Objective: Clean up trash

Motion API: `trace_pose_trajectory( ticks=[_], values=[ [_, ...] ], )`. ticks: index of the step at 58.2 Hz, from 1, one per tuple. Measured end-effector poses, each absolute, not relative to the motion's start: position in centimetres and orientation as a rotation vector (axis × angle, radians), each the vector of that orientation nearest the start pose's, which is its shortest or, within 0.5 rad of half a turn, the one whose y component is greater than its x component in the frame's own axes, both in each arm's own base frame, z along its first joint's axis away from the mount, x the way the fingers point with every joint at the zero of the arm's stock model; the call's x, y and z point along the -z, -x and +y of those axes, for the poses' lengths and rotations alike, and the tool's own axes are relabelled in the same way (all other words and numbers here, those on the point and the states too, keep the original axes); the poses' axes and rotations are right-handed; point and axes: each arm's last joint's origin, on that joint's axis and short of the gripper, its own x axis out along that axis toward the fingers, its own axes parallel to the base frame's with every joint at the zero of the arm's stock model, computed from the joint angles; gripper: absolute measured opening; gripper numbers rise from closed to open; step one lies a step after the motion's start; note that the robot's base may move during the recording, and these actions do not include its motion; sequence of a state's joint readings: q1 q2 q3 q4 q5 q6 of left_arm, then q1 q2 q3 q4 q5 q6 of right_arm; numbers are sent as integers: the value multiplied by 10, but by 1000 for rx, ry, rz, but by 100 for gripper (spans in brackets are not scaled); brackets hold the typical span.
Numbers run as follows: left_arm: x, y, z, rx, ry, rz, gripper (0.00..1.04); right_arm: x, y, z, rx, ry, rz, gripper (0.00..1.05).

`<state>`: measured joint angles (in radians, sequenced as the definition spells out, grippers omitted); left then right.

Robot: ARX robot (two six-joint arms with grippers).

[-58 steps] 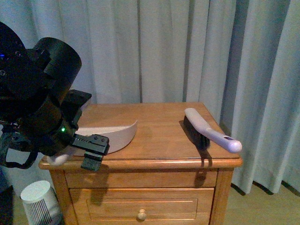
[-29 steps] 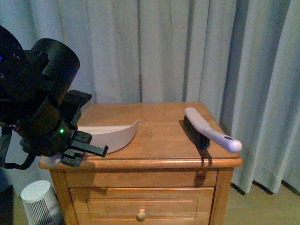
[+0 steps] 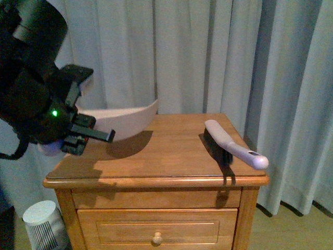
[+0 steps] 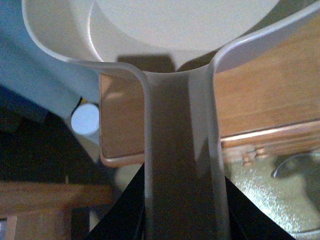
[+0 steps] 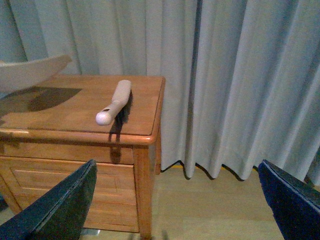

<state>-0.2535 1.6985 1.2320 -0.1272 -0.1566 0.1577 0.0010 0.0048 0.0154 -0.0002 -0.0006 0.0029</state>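
Note:
The beige dustpan (image 3: 125, 117) hangs in the air above the left part of the wooden nightstand (image 3: 156, 179), casting a shadow on its top. My left gripper (image 3: 78, 138) is shut on its handle (image 4: 182, 165), with the pan's bowl (image 4: 175, 25) beyond the jaws. No trash shows in any view. A white hand brush (image 3: 234, 143) lies on the nightstand's right side, also seen from the right wrist (image 5: 114, 102). My right gripper (image 5: 175, 205) is open and holds nothing, out over the floor to the right of the nightstand.
Grey curtains (image 3: 208, 52) hang behind and to the right of the nightstand. A white cylindrical bin (image 3: 44, 224) stands on the floor at its left front corner. Bare beige floor (image 5: 210, 210) lies to the right.
My left gripper has lifted the dustpan off the nightstand top, upward and slightly back. The brush has not moved.

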Motion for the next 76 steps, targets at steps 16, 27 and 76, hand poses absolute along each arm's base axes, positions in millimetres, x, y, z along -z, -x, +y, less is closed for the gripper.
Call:
trace_pose_trajectory(
  ticks=[16, 27, 76],
  values=[
    [-315, -281, -61, 236, -325, 276, 27, -168, -97, 0, -1, -3, -10, 97],
    [-322, -221, -28, 244, -330, 190, 27, -168, -97, 0, -1, -3, -10, 97],
    [-300, -138, 20, 226, -265, 190, 27, -238, -163, 17, 254, -162, 268, 97]
  ],
)
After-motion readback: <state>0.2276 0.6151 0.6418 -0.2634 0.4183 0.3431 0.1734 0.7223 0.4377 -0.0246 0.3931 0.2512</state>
